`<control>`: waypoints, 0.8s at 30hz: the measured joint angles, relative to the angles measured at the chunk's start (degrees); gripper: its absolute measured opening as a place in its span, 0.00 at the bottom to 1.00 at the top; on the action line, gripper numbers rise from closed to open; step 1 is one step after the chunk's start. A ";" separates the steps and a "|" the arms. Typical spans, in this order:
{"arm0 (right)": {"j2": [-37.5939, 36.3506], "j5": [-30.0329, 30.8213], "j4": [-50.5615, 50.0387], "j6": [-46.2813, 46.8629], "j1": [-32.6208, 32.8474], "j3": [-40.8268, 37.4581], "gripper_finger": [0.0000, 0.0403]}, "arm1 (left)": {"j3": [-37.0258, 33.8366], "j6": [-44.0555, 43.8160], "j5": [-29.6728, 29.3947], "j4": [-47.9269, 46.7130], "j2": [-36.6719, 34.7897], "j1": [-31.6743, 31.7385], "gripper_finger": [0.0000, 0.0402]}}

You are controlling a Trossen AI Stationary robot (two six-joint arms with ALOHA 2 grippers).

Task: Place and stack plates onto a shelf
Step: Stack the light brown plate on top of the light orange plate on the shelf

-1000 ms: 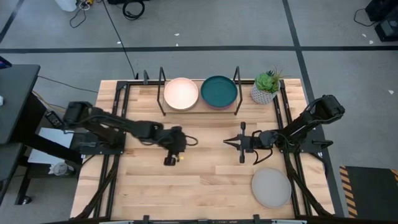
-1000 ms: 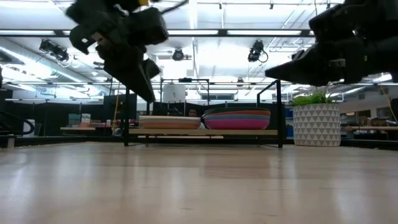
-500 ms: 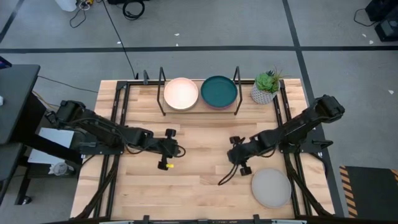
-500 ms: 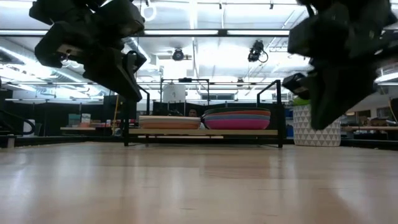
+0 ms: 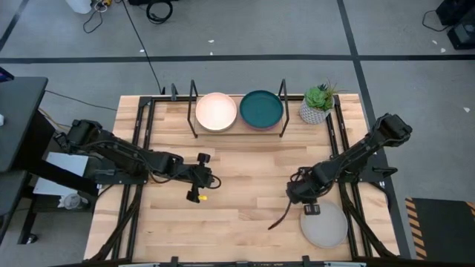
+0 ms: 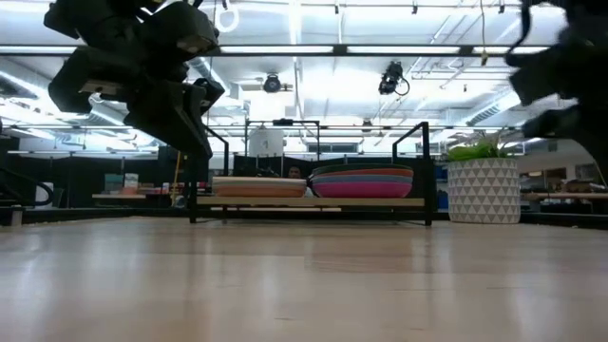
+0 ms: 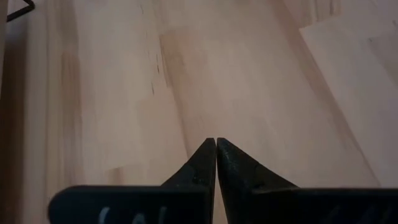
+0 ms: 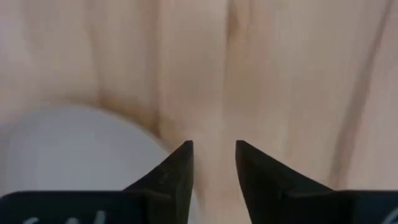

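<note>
The shelf (image 5: 238,130) stands at the table's far middle. On it sit a cream-pink plate (image 5: 216,111) and a dark teal plate (image 5: 261,109); the low view shows each as the top of a stack (image 6: 258,187) (image 6: 363,180). A grey plate (image 5: 323,225) lies flat on the table near the near right corner. My right gripper (image 5: 305,205) hovers open over the table at that plate's far left rim (image 8: 93,134), touching nothing. My left gripper (image 5: 197,191) hangs shut and empty above the bare tabletop (image 7: 186,74), left of the middle.
A small green plant in a white pot (image 5: 318,104) stands right of the shelf at the far right. Black frame rails (image 5: 141,148) run along both sides of the table. Bare wood lies between the two arms.
My right gripper has swung from the table's middle toward the near right, down to the grey plate, tipping its fingers downward, and has opened. My left gripper has barely moved and stays shut.
</note>
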 joint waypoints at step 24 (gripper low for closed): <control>0.00 0.77 6.48 3.31 8.21 -7.78 0.14 | 0.00 -2.77 0.02 1.08 0.02 -0.53 0.05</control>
